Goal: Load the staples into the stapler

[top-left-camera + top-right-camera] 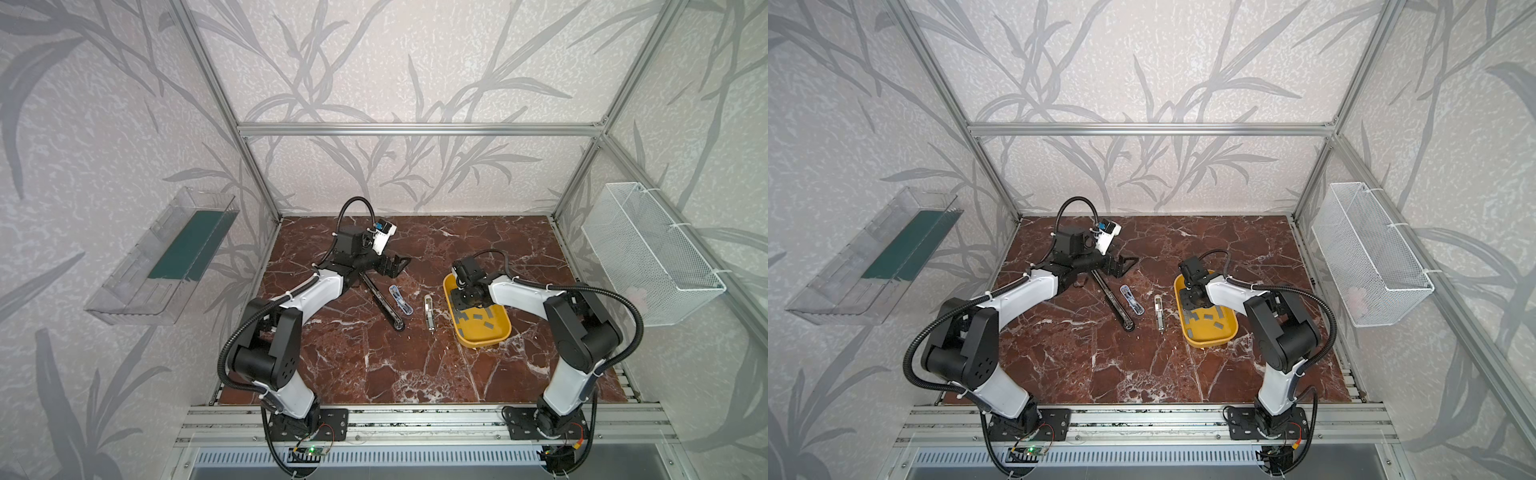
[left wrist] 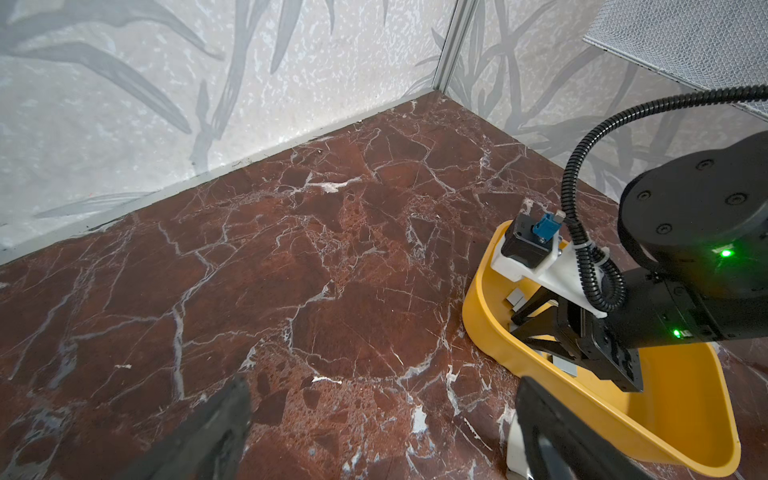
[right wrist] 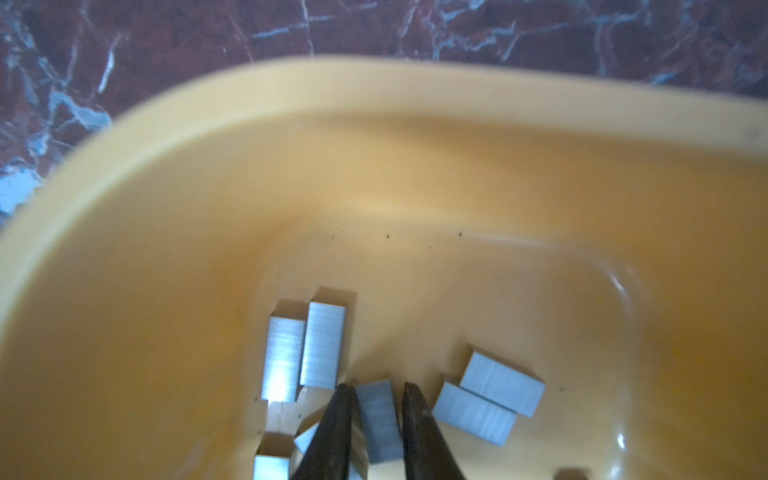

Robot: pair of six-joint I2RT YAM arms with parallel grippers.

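Several grey staples (image 1: 482, 318) lie loose in a yellow tray (image 1: 505, 332) at the right of the marble table. My right gripper (image 3: 376, 388) reaches down into the tray, and its two dark fingers are closing around one staple strip (image 3: 378, 419); other strips (image 3: 322, 345) lie beside it. In both top views, three staplers lie mid-table: a long black one (image 1: 382, 301) lying open, a small clear one (image 1: 401, 301) and a small silver one (image 1: 429, 311). My left gripper (image 1: 395, 266) hovers beyond the black stapler, wide open and empty, its fingers (image 2: 216, 424) over bare marble.
A white wire basket (image 1: 648, 253) hangs on the right wall and a clear plastic bin (image 1: 166, 257) on the left wall. The right arm (image 2: 685, 232) stands over the tray's rim (image 2: 482, 299). Aluminium frame posts mark the table's back corners.
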